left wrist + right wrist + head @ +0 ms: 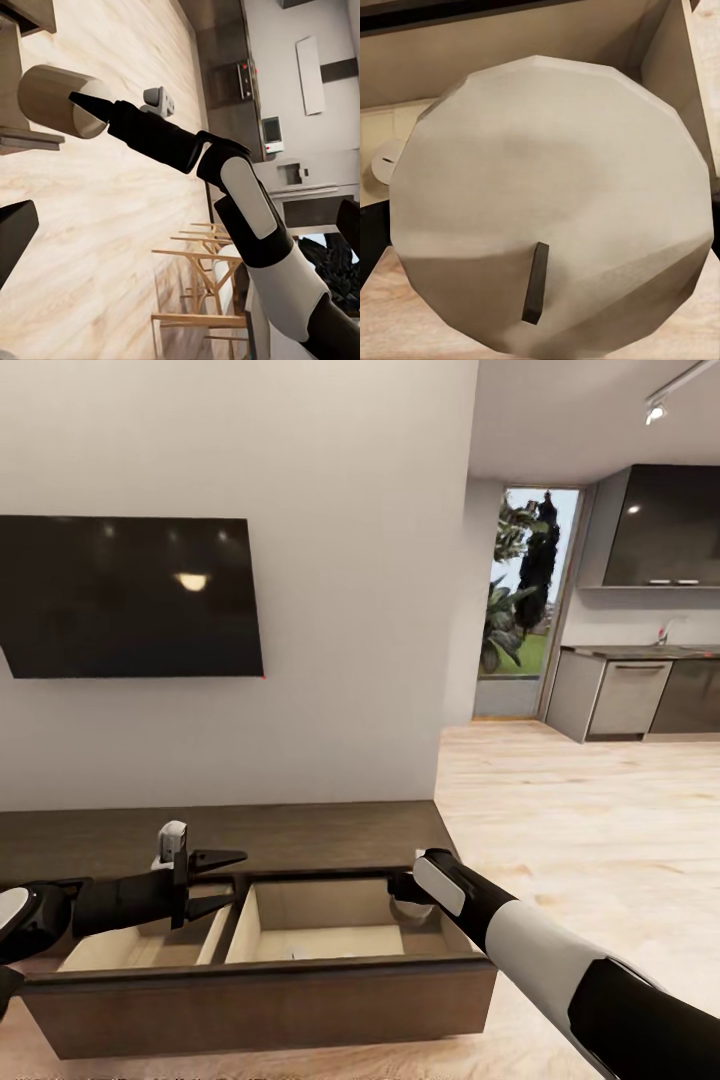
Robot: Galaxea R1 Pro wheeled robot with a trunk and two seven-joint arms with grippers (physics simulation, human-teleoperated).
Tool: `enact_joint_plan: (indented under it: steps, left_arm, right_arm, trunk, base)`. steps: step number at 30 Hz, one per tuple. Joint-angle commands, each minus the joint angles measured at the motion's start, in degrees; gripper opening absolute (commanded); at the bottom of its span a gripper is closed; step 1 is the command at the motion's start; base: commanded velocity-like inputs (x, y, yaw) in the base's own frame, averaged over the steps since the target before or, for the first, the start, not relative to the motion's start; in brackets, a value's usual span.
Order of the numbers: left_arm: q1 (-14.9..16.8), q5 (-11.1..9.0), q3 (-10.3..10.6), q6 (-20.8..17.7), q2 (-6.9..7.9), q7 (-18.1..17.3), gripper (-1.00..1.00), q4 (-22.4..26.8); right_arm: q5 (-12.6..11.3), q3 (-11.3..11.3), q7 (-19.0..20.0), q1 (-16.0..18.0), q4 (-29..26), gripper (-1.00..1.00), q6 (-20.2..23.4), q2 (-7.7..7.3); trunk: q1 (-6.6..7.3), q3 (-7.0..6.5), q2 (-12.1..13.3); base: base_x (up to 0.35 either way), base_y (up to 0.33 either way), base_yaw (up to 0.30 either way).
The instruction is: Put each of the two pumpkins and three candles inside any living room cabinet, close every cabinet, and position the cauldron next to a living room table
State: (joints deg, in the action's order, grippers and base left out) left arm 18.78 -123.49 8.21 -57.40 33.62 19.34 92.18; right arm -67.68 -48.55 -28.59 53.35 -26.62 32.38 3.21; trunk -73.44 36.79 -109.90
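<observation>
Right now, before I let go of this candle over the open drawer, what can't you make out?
- Right tool's fingers: right wrist view, hidden behind the candle.
- Other candle in the drawer: partly hidden by the held one.
- Left drawer compartment: head view, the left tool and arm cover part of it.
- Pumpkins: cannot tell whether stored.

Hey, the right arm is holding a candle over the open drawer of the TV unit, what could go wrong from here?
1. The right gripper holds the stubby off-white candle close to the pale wooden side wall of the dark brown drawer; released there, it may clip the wall and topple.
2. Another off-white candle already lies in that compartment; the new one could knock it.
3. The open left gripper hovers over the drawer's divider and could collide with the right arm.
</observation>
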Motion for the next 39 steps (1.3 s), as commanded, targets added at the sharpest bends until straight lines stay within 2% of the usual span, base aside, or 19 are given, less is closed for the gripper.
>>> enact_joint_plan:
  steps: [1, 16, 39]
  left_arm:
    - [0.0, -0.7, 0.1, 0.0, 0.04, 0.5, 1.00, 0.0]
    - [0.1, -0.6, -0.3, 0.0, 0.04, 0.5, 1.00, 0.0]
    - [0.0, -0.6, -0.5, 0.0, 0.21, 0.5, 1.00, -0.1]
  right_arm:
    - [-0.5, -0.4, -0.5, 0.1, -0.1, -1.00, 0.0, -0.04]
    - [-0.5, -0.4, -0.5, 0.1, 0.0, -1.00, -0.7, -0.04]
    - [-0.5, -0.4, -0.5, 0.1, 0.0, -1.00, -0.7, -0.04]
  trunk:
    - [-0.22, 0.25, -0.5]
    - [-3.51, 2.94, -6.5]
    - [-3.51, 2.94, -6.5]
  base:
    - [0.000, 0.000, 0.000]
    - [0.000, 0.000, 0.000]
    - [0.061, -0.004, 0.000]
